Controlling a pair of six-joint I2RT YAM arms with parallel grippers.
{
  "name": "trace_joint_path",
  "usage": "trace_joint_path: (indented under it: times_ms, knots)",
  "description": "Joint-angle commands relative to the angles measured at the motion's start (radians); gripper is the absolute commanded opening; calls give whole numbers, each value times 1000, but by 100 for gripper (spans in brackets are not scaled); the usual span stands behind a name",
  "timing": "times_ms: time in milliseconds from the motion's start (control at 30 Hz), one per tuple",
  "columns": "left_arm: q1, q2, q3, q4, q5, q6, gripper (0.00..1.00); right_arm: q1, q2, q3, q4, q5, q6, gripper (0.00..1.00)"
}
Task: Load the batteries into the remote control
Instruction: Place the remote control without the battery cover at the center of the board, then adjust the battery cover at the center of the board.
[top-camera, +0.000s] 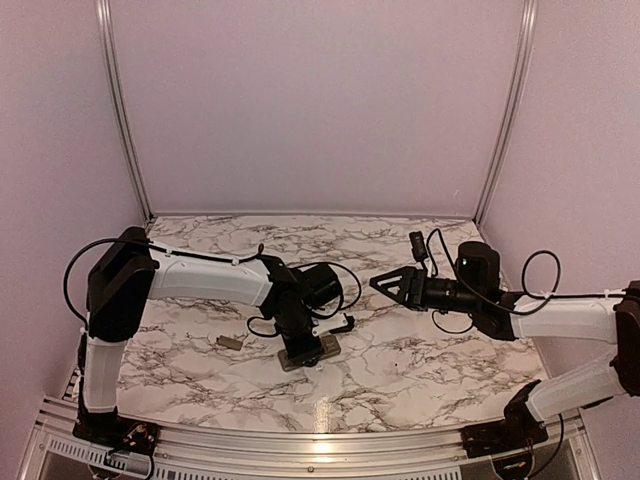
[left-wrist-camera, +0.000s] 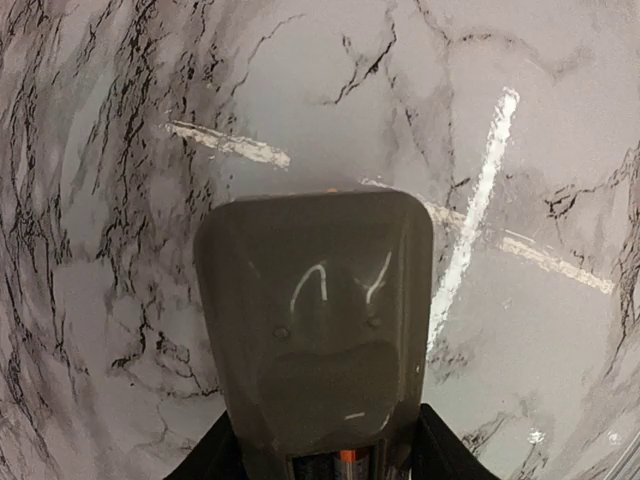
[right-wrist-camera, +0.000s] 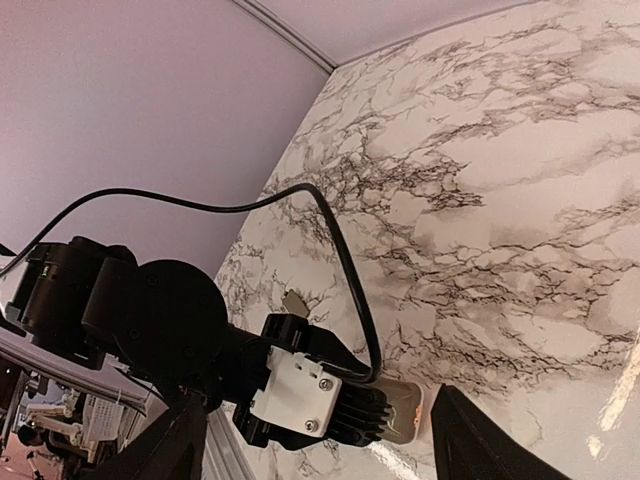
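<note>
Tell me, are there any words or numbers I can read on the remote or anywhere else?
There is no readable text in any view.
remote control: plain grey back, with two pale curved streaks of glare and a tiny orange spot at its near end, but no letters or numbers.
white plate on the left arm's wrist: only screws, no label.
marble table: only dark veins and pale line marks, no signs.
</note>
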Motion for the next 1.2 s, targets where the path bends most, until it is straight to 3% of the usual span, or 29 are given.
trace_joint_path:
  times_ms: [0, 233, 533, 733, 1033, 1167]
  knots:
    - [5, 31, 64, -30, -2, -15, 39, -10, -13, -15, -8, -6, -16, 75]
    - [5, 62, 85, -53, -11, 27, 61, -11, -12, -9, -15, -15, -30, 76]
    - [5, 33, 91, -73, -17, 79, 75, -12, -5, 7, -18, -29, -46, 74]
    - [24, -220, -107, 27, -43, 161, 91, -12, 5, 19, -15, -51, -67, 74]
    - [213, -622, -499, 203, 19, 370, 97, -11, 22, 21, 30, -98, -77, 74]
    - [278, -719, -590, 222, 60, 448, 97, -12, 37, 21, 61, -112, -70, 74]
